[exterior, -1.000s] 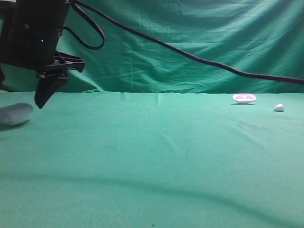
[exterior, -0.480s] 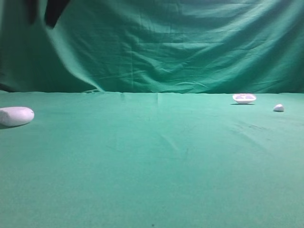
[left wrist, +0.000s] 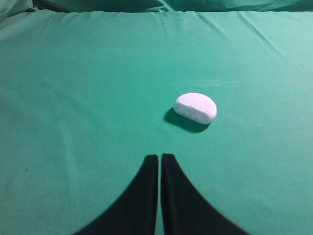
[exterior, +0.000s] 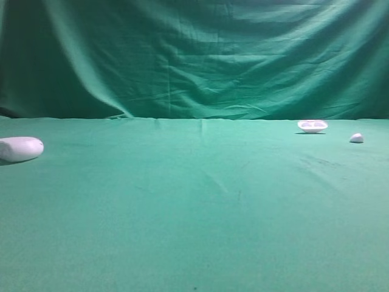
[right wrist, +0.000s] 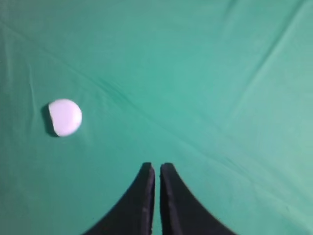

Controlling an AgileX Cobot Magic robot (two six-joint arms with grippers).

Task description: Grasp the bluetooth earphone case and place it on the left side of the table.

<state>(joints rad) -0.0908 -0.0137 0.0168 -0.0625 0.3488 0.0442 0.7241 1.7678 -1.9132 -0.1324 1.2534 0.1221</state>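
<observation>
Now case [left wrist: 195, 106] lies free, ahead and slightly right of closed, empty left gripper [left wrist: 159, 157], long axis crosswise; right gripper [right wrist: 157, 167] closed too.

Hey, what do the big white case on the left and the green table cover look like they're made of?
The case looks like smooth hard plastic, probably matte to satin: rounded pebble shape, even white, only soft highlights. The table cover looks like thin woven cloth with a matte finish: it shows creases and folds, no shine.

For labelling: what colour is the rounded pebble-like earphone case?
White, slightly glossy; the rounded pebble-like earphone case shows best in the left wrist view.
</observation>
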